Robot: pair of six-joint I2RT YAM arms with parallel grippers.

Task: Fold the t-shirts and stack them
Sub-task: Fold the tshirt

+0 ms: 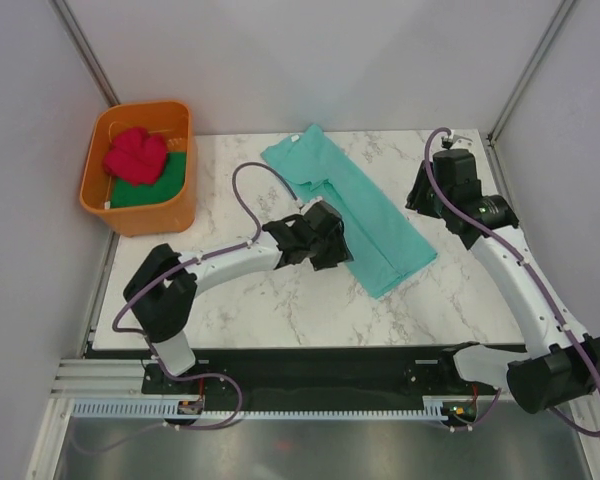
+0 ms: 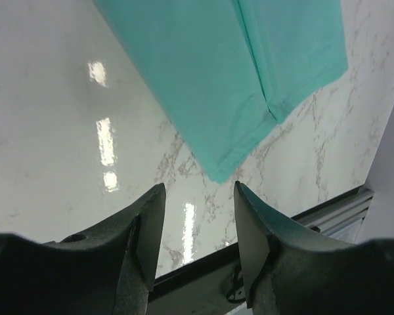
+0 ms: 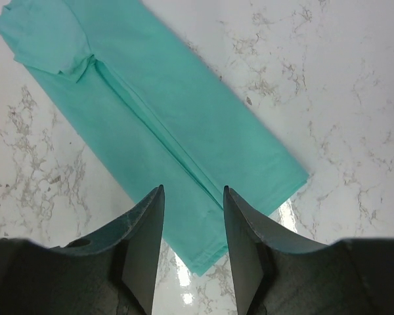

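Note:
A teal t-shirt point(image 1: 355, 210), folded lengthwise into a long strip, lies diagonally on the marble table. My left gripper point(image 1: 328, 250) hovers at its left edge near the lower end, open and empty. In the left wrist view the gripper point(image 2: 199, 188) sits just short of the shirt's point(image 2: 230, 85) corner. My right gripper point(image 1: 423, 203) hovers at the shirt's right side, open and empty. In the right wrist view the gripper point(image 3: 194, 189) is above the strip point(image 3: 171, 118). A pinkish-red t-shirt point(image 1: 137, 153) lies crumpled on a dark green t-shirt point(image 1: 158, 187) in the tub.
An orange plastic tub point(image 1: 142, 215) stands at the table's back left corner. Grey walls close in the back and both sides. A black rail point(image 1: 330, 360) with the arm bases runs along the near edge, also seen in the left wrist view point(image 2: 328, 207).

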